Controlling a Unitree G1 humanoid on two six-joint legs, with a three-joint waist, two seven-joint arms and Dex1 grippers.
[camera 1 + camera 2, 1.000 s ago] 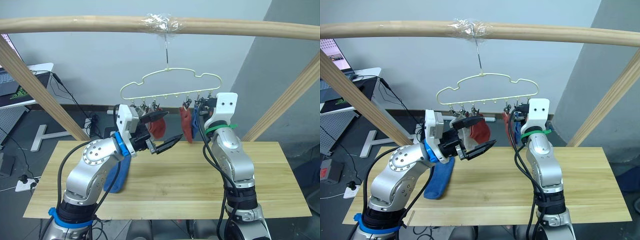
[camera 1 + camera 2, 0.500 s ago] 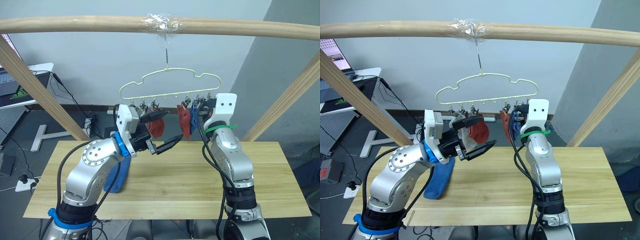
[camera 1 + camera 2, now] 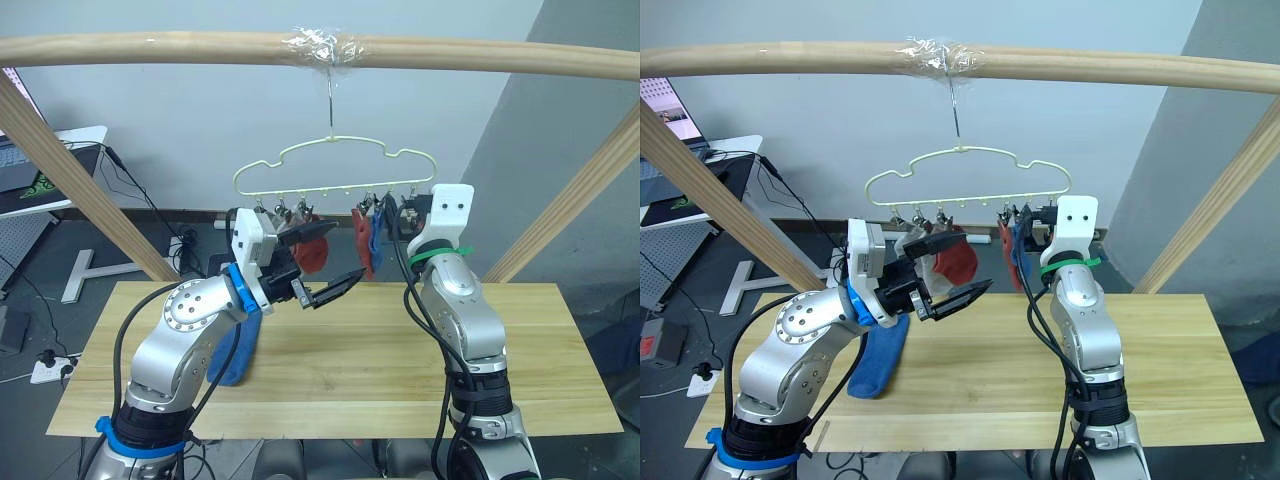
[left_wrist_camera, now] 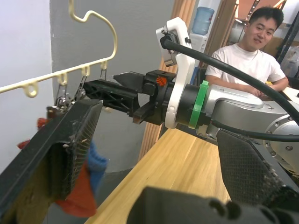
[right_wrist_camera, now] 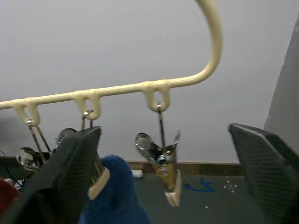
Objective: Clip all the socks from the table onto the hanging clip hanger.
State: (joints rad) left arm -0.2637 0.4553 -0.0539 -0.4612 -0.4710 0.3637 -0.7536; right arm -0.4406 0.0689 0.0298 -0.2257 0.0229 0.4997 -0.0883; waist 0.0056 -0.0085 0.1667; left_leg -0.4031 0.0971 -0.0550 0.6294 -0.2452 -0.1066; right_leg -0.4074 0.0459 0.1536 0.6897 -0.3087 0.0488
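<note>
Clip hanger (image 3: 330, 168) swung left — right gripper (image 4: 100, 89) open

two silver-grey metal robot arms with rounded joints and black cables running along them. the left arm has blue bands, the right a green band. white wrist blocks lead to black two-fingered grippers.

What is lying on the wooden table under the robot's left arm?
A blue sock lies flat on the table, partly covered by the left arm. Whether another sock lies beneath that arm cannot be seen.
</note>
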